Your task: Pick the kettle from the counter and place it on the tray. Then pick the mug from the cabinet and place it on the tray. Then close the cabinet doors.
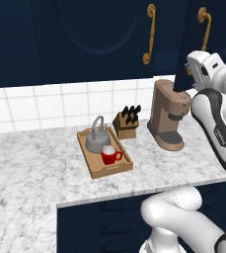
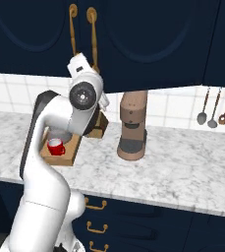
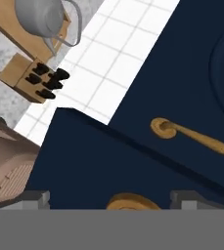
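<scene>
The grey kettle (image 1: 97, 138) and the red mug (image 1: 110, 154) both stand on the wooden tray (image 1: 119, 170) on the marble counter (image 1: 30, 173). The mug (image 2: 55, 146) and tray (image 2: 65, 158) also show past my arm in the right base view. My gripper (image 3: 113, 197) is open, up at the navy cabinet doors. The curled end of the right door's brass handle (image 3: 130, 201) sits between its fingertips (image 3: 35, 197). The right door (image 3: 94, 161) stands slightly proud of the left door (image 3: 191, 63), whose handle (image 3: 196, 139) lies just beyond. The cabinet's inside is hidden.
A brown coffee machine (image 1: 168, 116) stands right of the tray, directly under my hand (image 1: 203, 66). A small knife block (image 1: 126, 122) sits beside the tray, to the right of its back end. Utensils (image 2: 213, 110) hang on the wall far right. Navy drawers (image 2: 133, 221) run below the counter.
</scene>
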Tool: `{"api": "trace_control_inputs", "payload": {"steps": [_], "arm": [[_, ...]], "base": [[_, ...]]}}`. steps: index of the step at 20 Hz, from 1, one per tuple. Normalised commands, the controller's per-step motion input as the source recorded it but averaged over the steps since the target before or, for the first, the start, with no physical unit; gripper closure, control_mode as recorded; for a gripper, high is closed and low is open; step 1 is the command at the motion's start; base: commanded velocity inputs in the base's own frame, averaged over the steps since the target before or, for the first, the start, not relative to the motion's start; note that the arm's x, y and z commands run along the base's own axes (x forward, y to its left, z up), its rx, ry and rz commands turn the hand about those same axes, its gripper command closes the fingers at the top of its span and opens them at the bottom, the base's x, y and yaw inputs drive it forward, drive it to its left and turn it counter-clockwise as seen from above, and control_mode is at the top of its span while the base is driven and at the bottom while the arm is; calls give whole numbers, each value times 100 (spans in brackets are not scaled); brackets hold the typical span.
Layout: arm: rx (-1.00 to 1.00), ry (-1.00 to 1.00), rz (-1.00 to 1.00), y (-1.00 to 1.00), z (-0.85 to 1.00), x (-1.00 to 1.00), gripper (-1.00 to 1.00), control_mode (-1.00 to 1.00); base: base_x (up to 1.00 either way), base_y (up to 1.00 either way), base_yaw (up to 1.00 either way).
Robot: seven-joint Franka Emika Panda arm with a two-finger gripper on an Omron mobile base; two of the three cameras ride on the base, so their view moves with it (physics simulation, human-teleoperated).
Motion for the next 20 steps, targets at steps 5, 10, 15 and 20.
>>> {"api": "trace_control_inputs", "payload": {"steps": [5,10,15,20], "arm": [[-5,14,0,11,-26,100,-100,-100],[-4,16,0,2,-19,92,-100,-100],[-8,9,0,1,-20,65,-100,-100],[-16,10,-1,0,-36,62,-100,-100]], "base": [[0,0,0],[0,0,0],[0,0,0],[0,0,0]]}}
